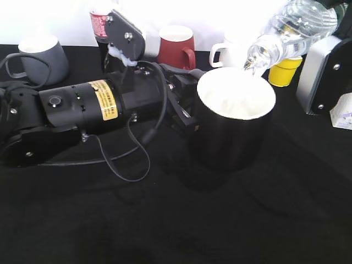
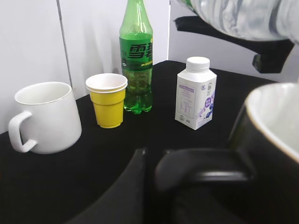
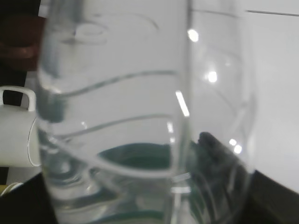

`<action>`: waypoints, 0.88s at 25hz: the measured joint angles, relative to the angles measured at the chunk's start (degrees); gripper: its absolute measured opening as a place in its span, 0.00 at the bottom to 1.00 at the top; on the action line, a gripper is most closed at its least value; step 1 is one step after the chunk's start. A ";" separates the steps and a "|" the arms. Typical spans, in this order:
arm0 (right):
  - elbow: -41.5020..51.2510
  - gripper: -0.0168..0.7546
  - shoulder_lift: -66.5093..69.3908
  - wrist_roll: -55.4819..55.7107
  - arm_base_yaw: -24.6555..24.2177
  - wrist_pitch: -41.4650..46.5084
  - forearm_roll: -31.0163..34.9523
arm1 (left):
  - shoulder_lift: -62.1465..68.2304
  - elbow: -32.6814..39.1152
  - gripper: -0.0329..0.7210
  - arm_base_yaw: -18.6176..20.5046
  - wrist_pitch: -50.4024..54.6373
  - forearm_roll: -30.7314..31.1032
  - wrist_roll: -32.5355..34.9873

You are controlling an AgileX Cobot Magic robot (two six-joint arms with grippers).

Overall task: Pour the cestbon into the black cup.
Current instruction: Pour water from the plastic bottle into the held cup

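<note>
Exterior view: cestbon (image 1: 294, 30) tilted mouth-down over black cup (image 1: 235, 124) on worktop, right pincer grasping its thin, slippery, crushable body, left pincer grasping the cup's handle, best held mid-body.

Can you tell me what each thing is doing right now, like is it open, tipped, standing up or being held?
Small clear plastic water bottle: uncapped, tipped mouth-down over the black mug.
Black mug with white inside: upright, handle held by left hand.
Right hand: holding the bottle.
Tall green soda bottle: upright.
Yellow paper cup: upright.
White milk carton: upright, capped.
White mug: upright.
</note>
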 joint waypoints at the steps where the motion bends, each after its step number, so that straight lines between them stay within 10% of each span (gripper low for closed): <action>1: -0.01 0.66 0.00 -0.19 0.00 -0.05 0.00 | 0.00 0.00 0.11 0.00 0.00 0.15 -0.78; 15: -0.06 0.66 0.00 -2.26 0.00 -0.61 0.43 | 0.00 0.00 0.11 0.00 0.87 5.81 -8.75; 22: -0.06 0.66 -0.03 54.77 0.00 -0.82 0.86 | 0.00 0.00 0.11 0.76 -0.04 -0.18 -0.74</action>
